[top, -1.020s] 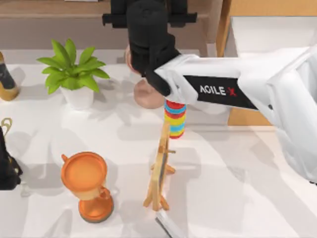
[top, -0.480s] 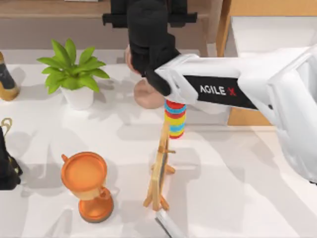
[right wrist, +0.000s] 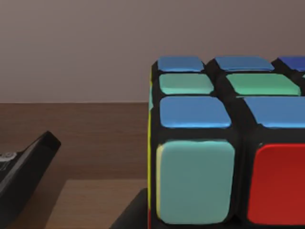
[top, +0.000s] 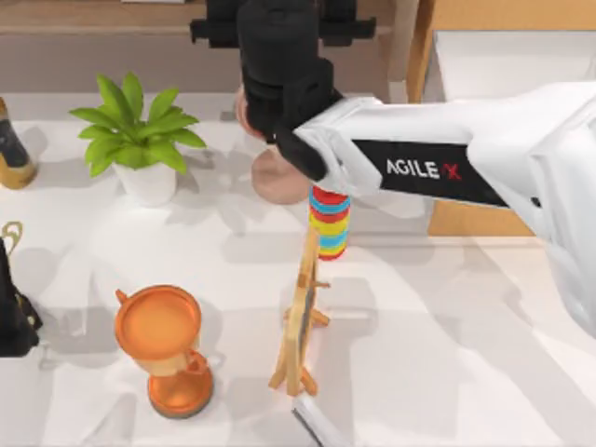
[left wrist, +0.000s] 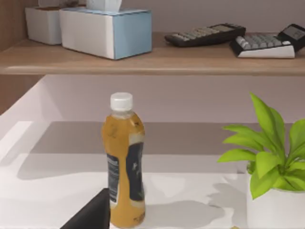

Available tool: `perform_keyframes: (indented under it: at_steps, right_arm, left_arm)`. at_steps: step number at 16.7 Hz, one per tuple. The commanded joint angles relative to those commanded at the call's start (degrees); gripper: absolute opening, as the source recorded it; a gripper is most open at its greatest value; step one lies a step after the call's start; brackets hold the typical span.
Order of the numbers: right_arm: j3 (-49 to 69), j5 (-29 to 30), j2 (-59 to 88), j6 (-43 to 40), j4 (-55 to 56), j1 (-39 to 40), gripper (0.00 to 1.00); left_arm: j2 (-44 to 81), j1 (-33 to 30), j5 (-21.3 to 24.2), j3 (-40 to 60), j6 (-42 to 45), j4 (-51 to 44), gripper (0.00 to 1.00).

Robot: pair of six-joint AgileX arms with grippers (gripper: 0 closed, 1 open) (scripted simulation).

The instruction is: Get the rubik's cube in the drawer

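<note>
Green plant (top: 135, 130) and orange cup (top: 160, 326) sit left, clear of our work. Our right gripper (top: 279, 37) reaches the back shelf, cube (right wrist: 228, 143) close before it; finger state unclear. Drawer (top: 503, 65) waits open, far right.

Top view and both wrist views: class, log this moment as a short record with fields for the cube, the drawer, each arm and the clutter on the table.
cube: rubik's cube close before the right wrist camera, on a wooden shelf
drawer: drawer, top view's upper right, white inside
right arm: reaches across to the back shelf
left arm: parked at the left, facing the juice bottle
clutter: potted plant, orange trophy, ring stack
</note>
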Motion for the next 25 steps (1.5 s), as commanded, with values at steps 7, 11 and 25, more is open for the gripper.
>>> perform_keyframes:
  at_steps: [7, 11, 25]
  right_arm:
    - [1.0, -2.6, -2.3, 0.9, -5.4, -0.3, 0.0]
    - [2.5, -8.4, -7.5, 2.3, -19.4, -0.2, 0.0]
    - [15.0, -33.7, -19.5, 7.3, -91.3, -11.5, 0.0]
  left_arm:
    - [0.0, 0.0, 0.0, 0.0, 0.0, 0.0, 1.0]
    - [0.0, 0.0, 0.0, 0.0, 0.0, 0.0, 1.0]
    - [0.0, 0.0, 0.0, 0.0, 0.0, 0.0, 1.0]
